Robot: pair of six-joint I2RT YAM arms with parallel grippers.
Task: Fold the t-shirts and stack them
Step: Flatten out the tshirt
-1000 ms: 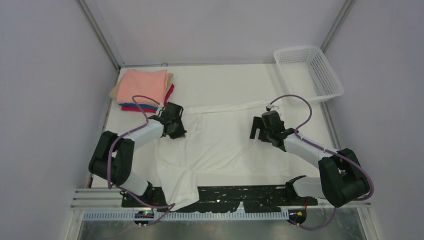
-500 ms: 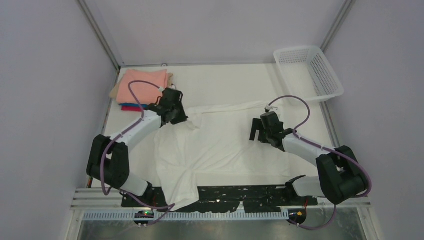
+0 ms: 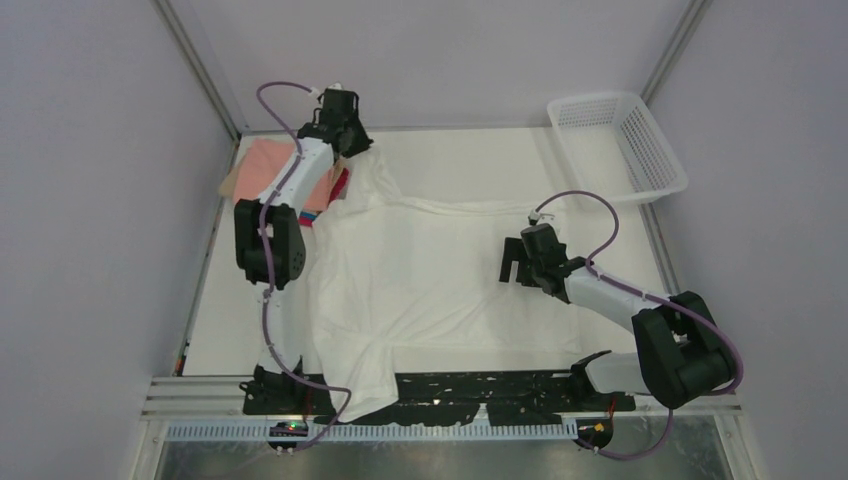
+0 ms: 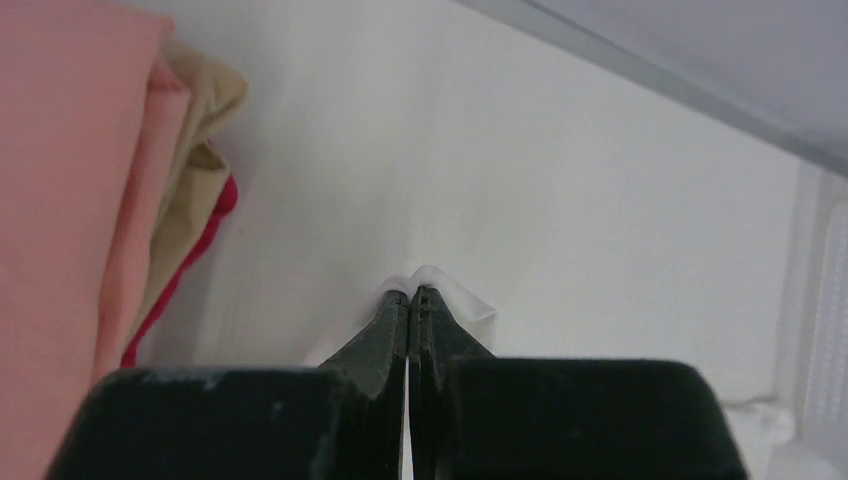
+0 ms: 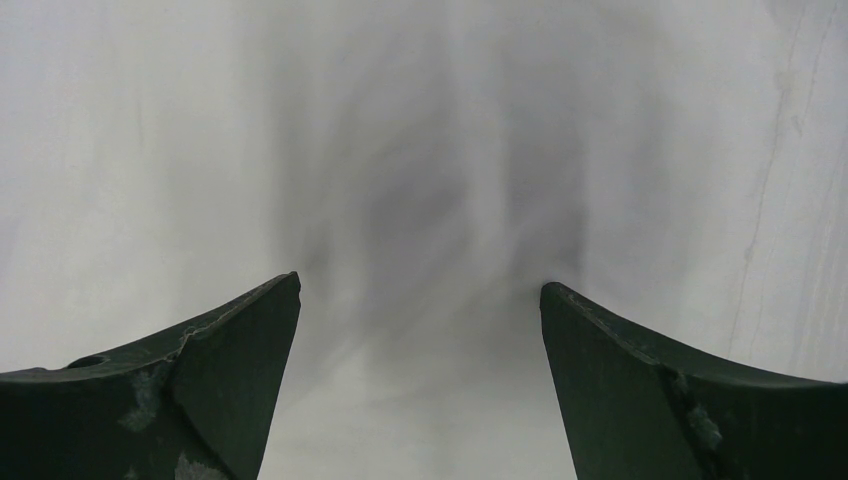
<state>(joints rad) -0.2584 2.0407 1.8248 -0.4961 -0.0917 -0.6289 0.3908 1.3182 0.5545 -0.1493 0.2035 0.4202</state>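
A large white t-shirt [image 3: 420,270] lies spread over the middle of the table, its lower corner hanging over the near edge. My left gripper [image 3: 352,145] is stretched to the far left and shut on the shirt's upper left edge [image 4: 445,295], holding it raised. A stack of folded t-shirts [image 3: 275,170], salmon-pink on top, lies at the far left, partly behind the left arm; it shows in the left wrist view [image 4: 80,180]. My right gripper [image 3: 512,262] is open and low over the shirt's right part [image 5: 420,220], holding nothing.
A white plastic mesh basket [image 3: 615,145] stands at the far right corner. Grey walls enclose the table on three sides. Bare table shows at the near left [image 3: 240,320] and at the far middle [image 3: 460,165].
My left arm has swung far back, dragging the shirt's upper left edge up toward the back corner beside the stack. The right arm has barely moved.
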